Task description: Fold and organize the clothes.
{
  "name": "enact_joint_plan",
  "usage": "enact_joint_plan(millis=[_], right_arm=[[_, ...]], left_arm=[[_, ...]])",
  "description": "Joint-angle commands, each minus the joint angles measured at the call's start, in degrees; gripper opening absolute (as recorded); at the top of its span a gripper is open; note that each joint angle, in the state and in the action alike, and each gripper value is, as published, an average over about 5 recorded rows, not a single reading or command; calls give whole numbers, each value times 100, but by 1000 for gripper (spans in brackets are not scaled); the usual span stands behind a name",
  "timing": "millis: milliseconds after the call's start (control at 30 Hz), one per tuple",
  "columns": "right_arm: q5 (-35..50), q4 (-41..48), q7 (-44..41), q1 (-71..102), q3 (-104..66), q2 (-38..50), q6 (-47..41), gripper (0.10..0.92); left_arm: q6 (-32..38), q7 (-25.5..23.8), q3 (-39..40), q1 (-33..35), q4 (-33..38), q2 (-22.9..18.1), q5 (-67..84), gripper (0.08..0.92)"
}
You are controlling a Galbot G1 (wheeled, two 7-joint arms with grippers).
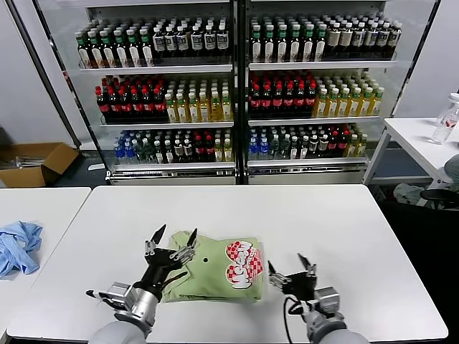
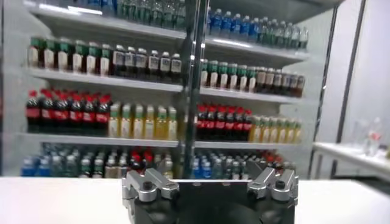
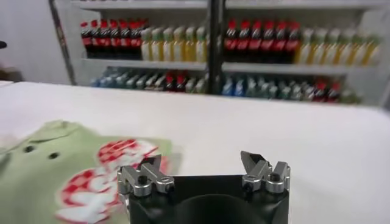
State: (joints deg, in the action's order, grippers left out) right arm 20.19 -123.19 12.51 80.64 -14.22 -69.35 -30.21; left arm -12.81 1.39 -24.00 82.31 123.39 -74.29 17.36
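Head view, left fingers: the left gripper [image 1: 171, 241] has its two dark fingers spread wide, tips pointing up and away from the robot, holding nothing.
Left arm pose: forearm rises from the near left of the white table [image 1: 344, 215], wrist tilted upward, the gripper over the left edge of the folded shirt [image 1: 219, 266]; whether it touches the cloth is hard to tell from here.
Left wrist view: the left gripper [image 2: 210, 182] shows only its finger bases, set wide apart, with the drinks shelves [image 2: 152, 67] beyond and no cloth between them.
Right fingers: the right gripper [image 1: 292, 269] is also spread wide and empty; in the right wrist view the gripper [image 3: 204, 167] has open space between its fingers.
Right arm pose: low over the table near the front edge, just beside the shirt's right edge and apart from it.
Shirt: light green, folded into a compact rectangle on the near middle of the table, red-and-white checkered print and small dark buttons facing up [image 3: 73, 176].
Surroundings: a blue cloth [image 1: 18, 245] lies on the side table at the robot's left.
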Motion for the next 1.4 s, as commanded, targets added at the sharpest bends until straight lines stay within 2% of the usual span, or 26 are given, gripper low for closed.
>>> enact_joint_plan(millis=[33, 233, 300, 767, 900, 1133, 1267, 1400], right_arm=[[751, 1063, 259, -882, 861, -327, -208, 822], [984, 1323, 267, -982, 844, -364, -211, 820], [1053, 1358, 227, -983, 855, -366, -224, 797], [1057, 1389, -58, -986, 821, -460, 129, 402], [920, 941, -142, -976, 509, -328, 259, 290], [727, 513, -290, -679, -509, 208, 333, 131], [488, 541, -367, -314, -1176, 411, 420, 123], [65, 632, -457, -76, -1332, 388, 593, 123]], left_arm=[[234, -265, -557, 229, 22, 208, -722, 821], [208, -264, -551, 224, -45, 170, -692, 823], [207, -262, -541, 256, -57, 131, -663, 823], [458, -324, -362, 363, -187, -90, -652, 823], [937, -480, -368, 275, -344, -114, -1020, 823], [1990, -497, -365, 210, -688, -193, -2881, 823], [2653, -319, -352, 176, -869, -203, -4088, 823], [3136, -257, -298, -8, -1039, -206, -4492, 823]])
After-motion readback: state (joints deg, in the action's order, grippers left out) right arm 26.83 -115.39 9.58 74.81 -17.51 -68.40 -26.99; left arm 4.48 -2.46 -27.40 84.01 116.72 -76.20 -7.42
